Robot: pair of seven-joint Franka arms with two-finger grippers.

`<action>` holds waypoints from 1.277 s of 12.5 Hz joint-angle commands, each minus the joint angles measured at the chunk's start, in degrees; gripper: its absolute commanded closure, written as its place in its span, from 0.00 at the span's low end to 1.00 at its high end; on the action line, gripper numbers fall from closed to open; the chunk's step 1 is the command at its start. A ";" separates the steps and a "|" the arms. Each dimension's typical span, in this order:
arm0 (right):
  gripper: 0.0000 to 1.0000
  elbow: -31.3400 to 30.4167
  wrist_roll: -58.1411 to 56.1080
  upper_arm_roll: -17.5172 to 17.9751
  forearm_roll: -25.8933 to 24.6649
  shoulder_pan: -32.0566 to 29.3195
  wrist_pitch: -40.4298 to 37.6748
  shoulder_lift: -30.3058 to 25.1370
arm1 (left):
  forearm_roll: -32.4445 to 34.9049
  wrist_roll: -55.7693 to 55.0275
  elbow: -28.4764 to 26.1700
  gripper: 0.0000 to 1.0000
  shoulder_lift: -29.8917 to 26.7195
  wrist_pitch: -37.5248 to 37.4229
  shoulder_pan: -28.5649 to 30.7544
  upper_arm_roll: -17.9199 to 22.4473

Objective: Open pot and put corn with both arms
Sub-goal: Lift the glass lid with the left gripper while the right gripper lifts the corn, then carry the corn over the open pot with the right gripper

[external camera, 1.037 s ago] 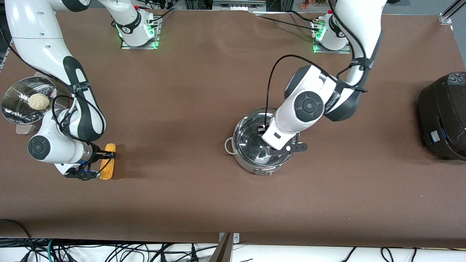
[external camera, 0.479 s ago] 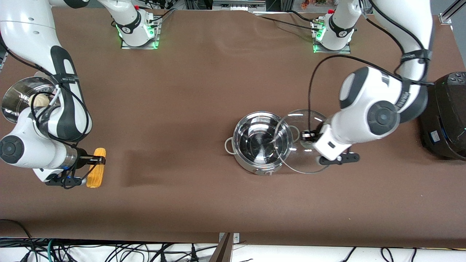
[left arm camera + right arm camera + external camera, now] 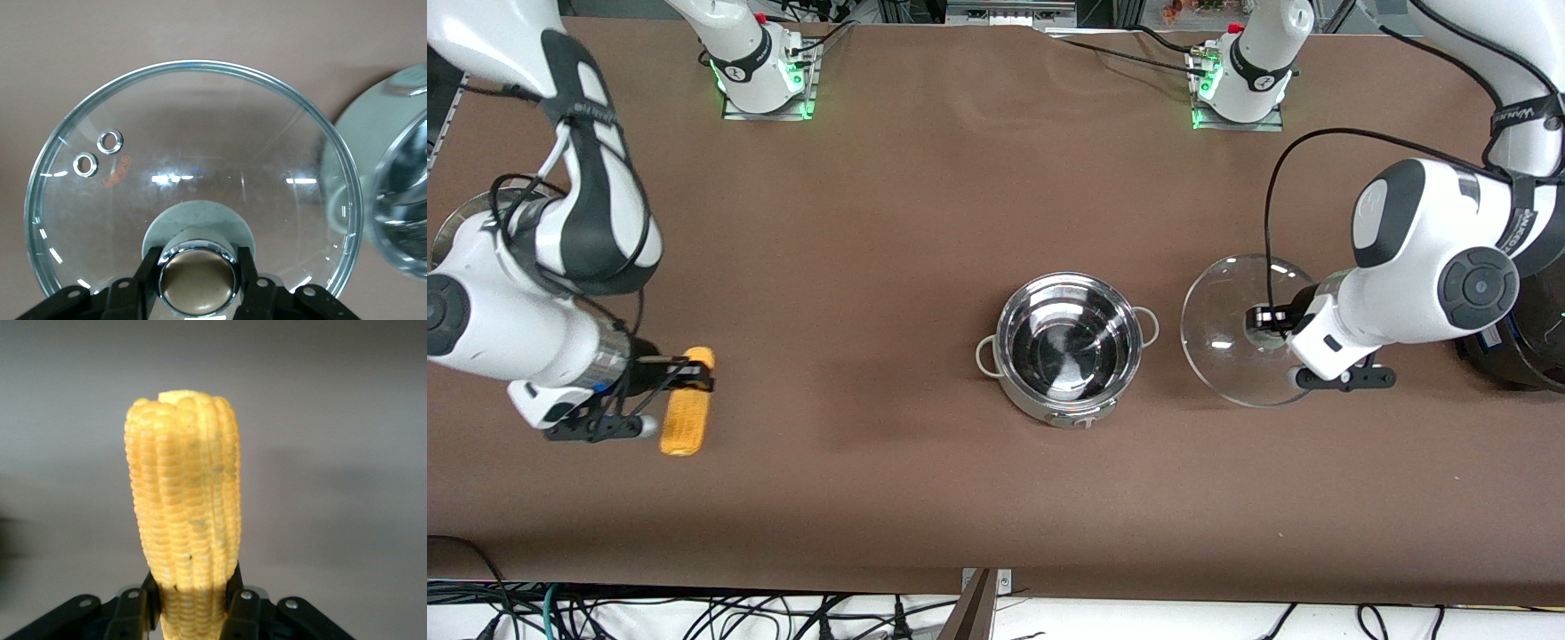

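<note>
L pincer [image 3: 198, 283] clamped on lid [image 3: 193, 180] knob; R pincer [image 3: 193, 603] grips corn [image 3: 185, 507].

partly hidden or cropped items
the steamer pan [image 3: 463, 218] sits mostly hidden under the right arm; the black appliance [image 3: 1516, 351] is covered by the left arm and cropped; the corn [image 3: 185, 513] base is cropped in the right wrist view.
</note>
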 commanded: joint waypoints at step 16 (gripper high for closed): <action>0.65 15.95 33.45 5.83 -4.77 32.19 28.44 20.94 | 4.25 16.91 -22.82 1.00 4.22 32.59 15.13 -0.68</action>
